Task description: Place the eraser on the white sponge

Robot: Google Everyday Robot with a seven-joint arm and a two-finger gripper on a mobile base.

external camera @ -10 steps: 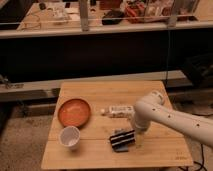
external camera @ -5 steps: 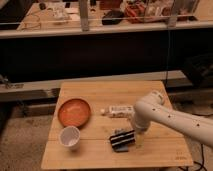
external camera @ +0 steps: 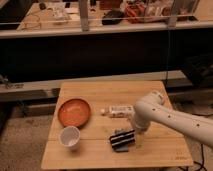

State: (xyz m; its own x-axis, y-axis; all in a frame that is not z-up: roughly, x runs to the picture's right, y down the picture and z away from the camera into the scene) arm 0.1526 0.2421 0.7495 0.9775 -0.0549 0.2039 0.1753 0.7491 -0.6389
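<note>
The gripper [external camera: 133, 132] is staying low at the eraser [external camera: 122, 139], unmoved over the last second; its grasp cannot be told. The eraser is lying on the table [external camera: 165, 150], near the white sponge [external camera: 120, 110], so placing is probably not starting yet.

orange plate [external camera: 74, 111], white cup [external camera: 70, 136], end effector [external camera: 131, 136] by black, white-striped eraser [external camera: 122, 140], pale wooden table [external camera: 160, 151]

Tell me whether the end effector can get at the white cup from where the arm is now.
Probably yes. The end effector sits low by the dark block, and the bare table lies between it and the white cup, with the orange plate off to the side.
</note>
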